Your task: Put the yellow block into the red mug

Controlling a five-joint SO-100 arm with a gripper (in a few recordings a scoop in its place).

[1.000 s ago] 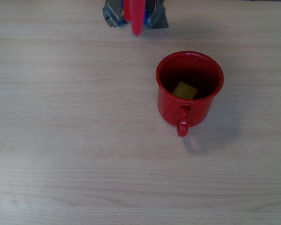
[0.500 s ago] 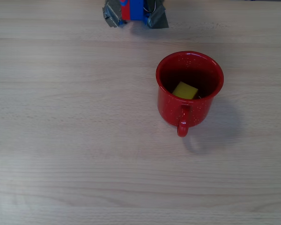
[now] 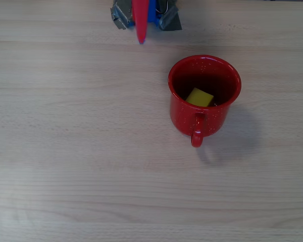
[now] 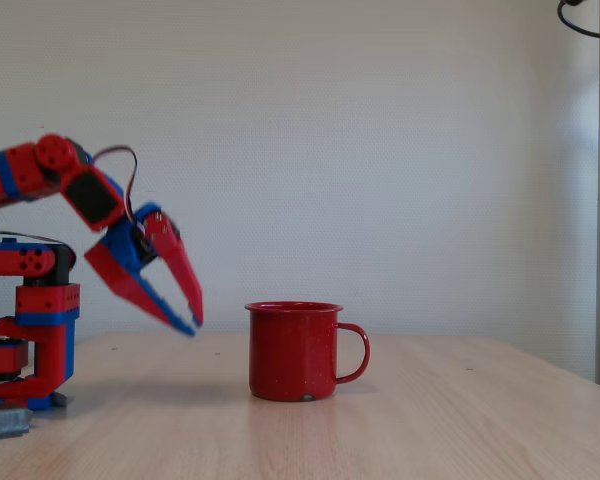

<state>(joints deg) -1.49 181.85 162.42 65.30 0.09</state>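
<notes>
The block [image 3: 199, 97] is lying inside the mug [image 3: 204, 96], tilted against the dark bottom on the side toward the handle in the overhead view, so the placing itself looks done and what is left, by my reading, is only the retreat. The mug is standing upright on the table [image 3: 65, 151], its handle pointing toward the lower edge of the overhead view and toward the right in the fixed view. The gripper [image 4: 190, 322] is hanging in the air to the left of the mug in the fixed view, apart from it, its tips at about rim height and its fingers pointing down and toward the mug; the jaws are parted toward the base and drawing near at the tips, and they are holding nothing. In the overhead view one red finger [image 3: 140, 22] is showing up and to the left of the mug, near the arm's base [image 3: 166, 17]. To finish well, the arm is best pulled away from the mug and upward, not swept across it, since the tips are hanging level with the rim and a low pass could knock the mug and spill the block. A slow fold toward the base would suit.
</notes>
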